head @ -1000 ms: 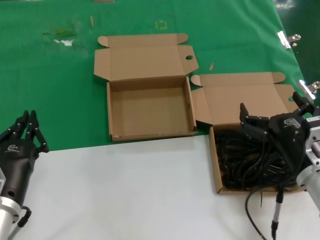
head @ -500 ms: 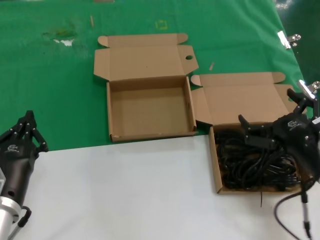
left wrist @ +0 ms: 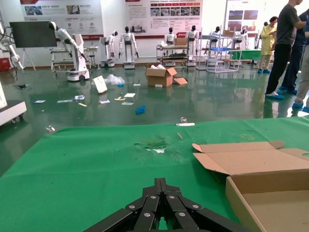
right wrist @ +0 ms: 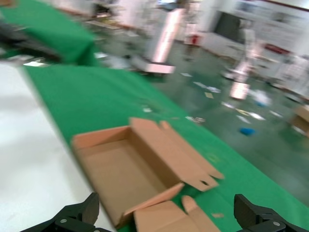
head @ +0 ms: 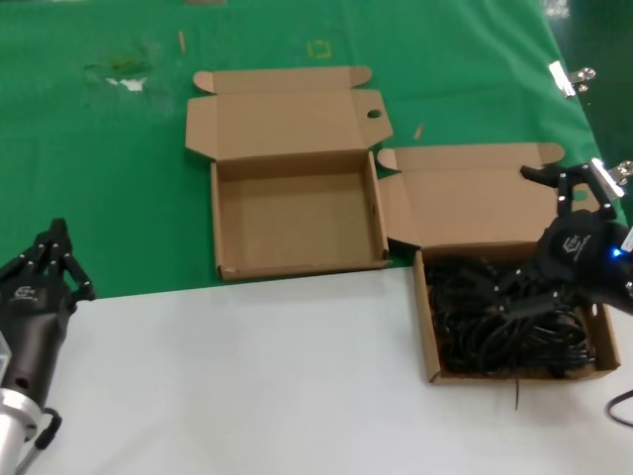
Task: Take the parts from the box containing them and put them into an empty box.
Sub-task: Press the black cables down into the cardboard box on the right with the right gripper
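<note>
The cords lie tangled in the full box, at the table's right, its lid flap open. The right gripper hangs over that box's far right corner, fingers spread wide, holding nothing. The empty box sits near the middle, on the green cloth; the left gripper is parked at the near left, fingers drawn together.
</note>
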Robot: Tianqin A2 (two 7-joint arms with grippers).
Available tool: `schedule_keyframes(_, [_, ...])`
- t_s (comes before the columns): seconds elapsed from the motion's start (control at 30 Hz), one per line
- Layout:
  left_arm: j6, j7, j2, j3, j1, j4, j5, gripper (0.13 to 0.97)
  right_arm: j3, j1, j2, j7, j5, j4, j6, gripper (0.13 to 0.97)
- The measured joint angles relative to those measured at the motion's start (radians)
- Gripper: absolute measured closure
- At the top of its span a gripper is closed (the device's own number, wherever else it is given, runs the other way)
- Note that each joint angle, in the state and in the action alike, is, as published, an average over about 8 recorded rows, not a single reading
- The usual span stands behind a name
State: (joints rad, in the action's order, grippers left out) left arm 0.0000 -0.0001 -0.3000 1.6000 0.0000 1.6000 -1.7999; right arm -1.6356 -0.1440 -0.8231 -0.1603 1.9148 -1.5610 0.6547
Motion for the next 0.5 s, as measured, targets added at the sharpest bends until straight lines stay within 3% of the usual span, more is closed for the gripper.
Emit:
schedule_keyframes(0.23, [0.0, 0.0, 0.0, 0.0, 0.0, 0.0, 0.0, 0.957, -0.065, -0.158, -0.075, -0.16, -0.018, 0.085, 0.254, 0.129])
schedule_keyframes(0.5, [0.0, 0.0, 0.0, 0.0, 0.0, 0.0, 0.0, 0.957, -0.185, -0.369, -0.113, -0.371, -0.138, 0.195, 0.469, 0.129])
